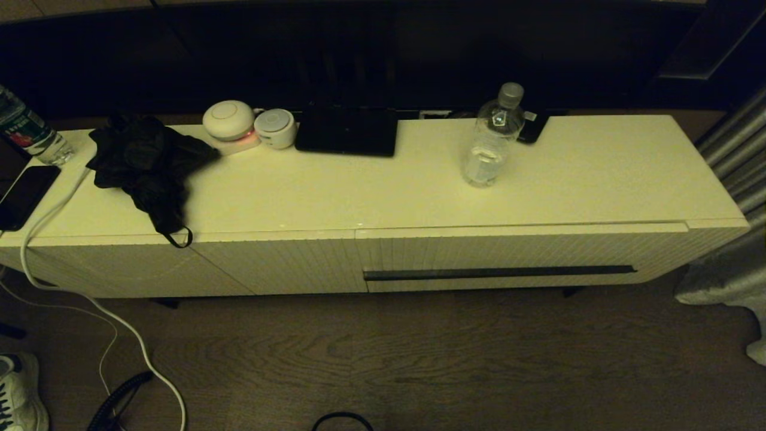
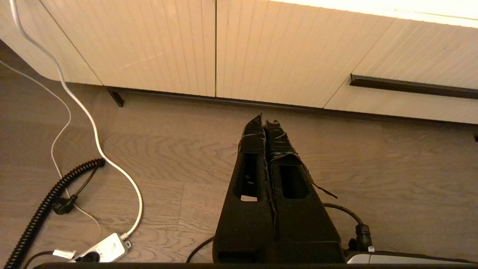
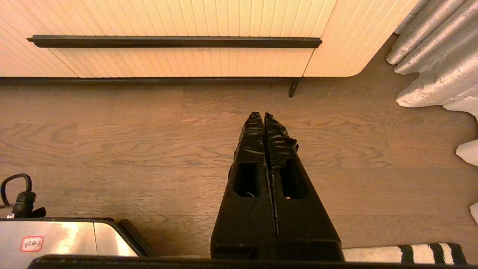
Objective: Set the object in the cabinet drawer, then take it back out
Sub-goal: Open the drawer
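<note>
The object, a small clear water bottle [image 1: 494,136] with a grey-white cap, stands upright on the white cabinet top [image 1: 598,173], right of centre. Below it the cabinet drawer [image 1: 508,254] is pushed in, its ribbed front flush and its long dark handle strip [image 1: 499,273] showing; the strip also runs across the right wrist view as the handle [image 3: 175,41] and at the edge of the left wrist view as the handle [image 2: 410,86]. Neither arm appears in the head view. My left gripper [image 2: 265,120] and right gripper [image 3: 260,116] both hang shut and empty above the wooden floor, short of the cabinet front.
On the cabinet top lie a black cloth [image 1: 146,164], two round white devices [image 1: 248,124], a black flat device [image 1: 347,133], a phone [image 1: 27,194] and a red-green labelled bottle [image 1: 27,133]. White cables [image 2: 93,127] trail on the floor at left. A grey curtain [image 3: 437,63] hangs at right.
</note>
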Robot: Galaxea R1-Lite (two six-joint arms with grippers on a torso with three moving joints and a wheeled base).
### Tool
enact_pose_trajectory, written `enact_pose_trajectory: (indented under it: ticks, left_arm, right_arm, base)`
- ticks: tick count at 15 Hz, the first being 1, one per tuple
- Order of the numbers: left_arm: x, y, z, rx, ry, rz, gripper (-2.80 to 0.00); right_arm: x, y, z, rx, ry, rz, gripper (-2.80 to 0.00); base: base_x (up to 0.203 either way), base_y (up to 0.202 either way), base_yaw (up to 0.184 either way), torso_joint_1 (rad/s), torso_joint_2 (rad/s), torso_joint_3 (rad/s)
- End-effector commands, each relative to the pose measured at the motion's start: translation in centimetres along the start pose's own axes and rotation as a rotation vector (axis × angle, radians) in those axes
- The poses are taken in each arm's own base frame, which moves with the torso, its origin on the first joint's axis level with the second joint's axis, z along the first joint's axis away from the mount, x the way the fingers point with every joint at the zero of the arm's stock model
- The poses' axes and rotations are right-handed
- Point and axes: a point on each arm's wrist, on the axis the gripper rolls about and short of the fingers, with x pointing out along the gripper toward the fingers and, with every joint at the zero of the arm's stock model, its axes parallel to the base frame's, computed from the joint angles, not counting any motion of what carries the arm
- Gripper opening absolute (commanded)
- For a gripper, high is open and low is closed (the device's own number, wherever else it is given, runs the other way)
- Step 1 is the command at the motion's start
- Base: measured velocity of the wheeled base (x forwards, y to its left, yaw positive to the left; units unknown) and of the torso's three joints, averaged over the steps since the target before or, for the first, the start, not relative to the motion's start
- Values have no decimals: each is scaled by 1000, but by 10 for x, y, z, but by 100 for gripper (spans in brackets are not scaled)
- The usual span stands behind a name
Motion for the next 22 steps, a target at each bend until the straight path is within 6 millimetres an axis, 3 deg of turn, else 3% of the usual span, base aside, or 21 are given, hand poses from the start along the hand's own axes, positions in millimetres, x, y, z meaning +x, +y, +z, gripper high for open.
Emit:
enact_pose_trajectory:
  ticks: [1, 14, 22]
  left_arm:
    - [0, 0, 0, 0, -3, 0, -280]
    - [0, 0, 0, 0, -3, 0, -280]
    - [0, 0, 0, 0, -2, 0, -280]
  right_arm:
    - [0, 0, 0, 0, 0, 0, -280]
    - [0, 0, 0, -1, 1, -7, -280]
    - [0, 0, 1, -95, -4, 12, -280]
  base:
    - [0, 0, 0, 0, 0, 0]
    - [0, 0, 0, 0, 0, 0]
    - [0, 0, 0, 0, 0, 0]
